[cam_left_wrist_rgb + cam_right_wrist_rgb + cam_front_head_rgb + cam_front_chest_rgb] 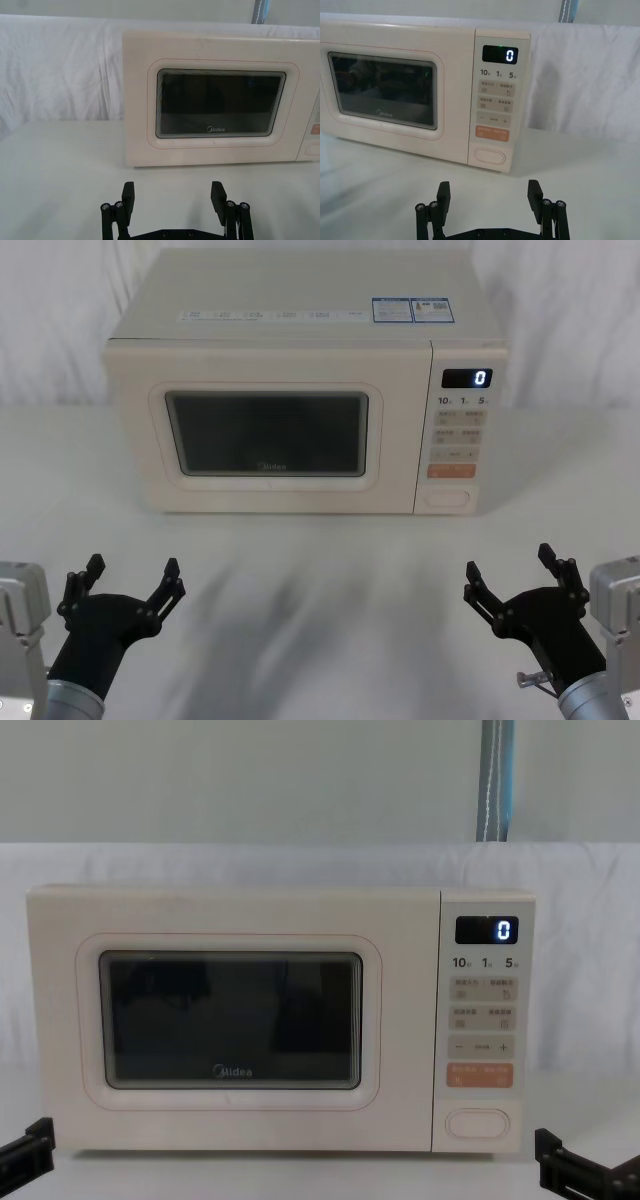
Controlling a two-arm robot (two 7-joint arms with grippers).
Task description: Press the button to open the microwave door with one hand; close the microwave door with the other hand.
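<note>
Grippers sit nearest of all, low over the white table [320,620], one at each side. The left gripper [130,585] has its fingers spread apart and holds nothing; the right gripper [515,575] is likewise spread and empty. Both point forward toward the oven and are well apart from it, with bare cloth between.

Ahead of the left gripper stands the microwave [300,300], squarely facing both arms. Its microwave door [135,455] lies directly beyond the left gripper's fingers, shut flush with the front, with the dark window and the small Midea logo [235,1071] under the glass.

Ahead of the right gripper, and a little toward the left gripper's side of it, is the control panel. At the panel's foot, nearest the table, is the button [447,498], a wide cream oval, untouched. Just above it sits the orange key [451,470], then rows of small cream keys, and at the top the black display [466,378] showing a white 0.

Behind the oven hangs a white cloth backdrop [300,860].
</note>
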